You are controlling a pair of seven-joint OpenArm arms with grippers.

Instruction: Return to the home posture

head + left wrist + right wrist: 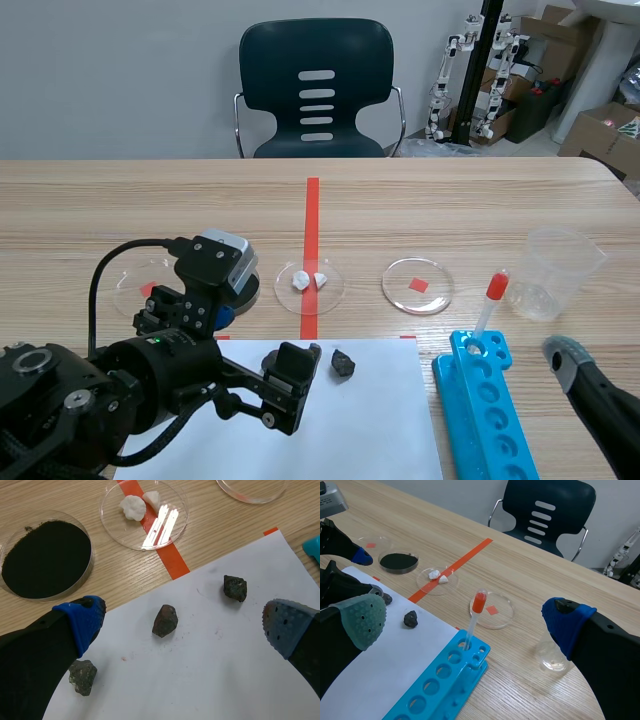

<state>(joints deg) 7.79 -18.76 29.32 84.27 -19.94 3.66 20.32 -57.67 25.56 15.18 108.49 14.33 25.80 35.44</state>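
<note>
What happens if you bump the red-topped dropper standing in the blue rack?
The dropper leans in a hole of the blue rack, so it would probably wobble, not fall. It looks thin and light, likely easy to lift.

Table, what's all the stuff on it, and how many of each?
Flat paper sheet: one, white, on the wooden table.
Rough dark stones: three, grey-black, on the paper.
Round petri dishes: four, clear, beyond the paper; one holds black powder, one white lumps.
Plastic tube rack: one, blue, beside the paper.
Red-bulbed dropper: one, standing in the rack.
Plastic beaker: one, clear, beyond the rack.
Chair: one, dark, behind the table.
Left gripper: open.
Right gripper: open.
</note>
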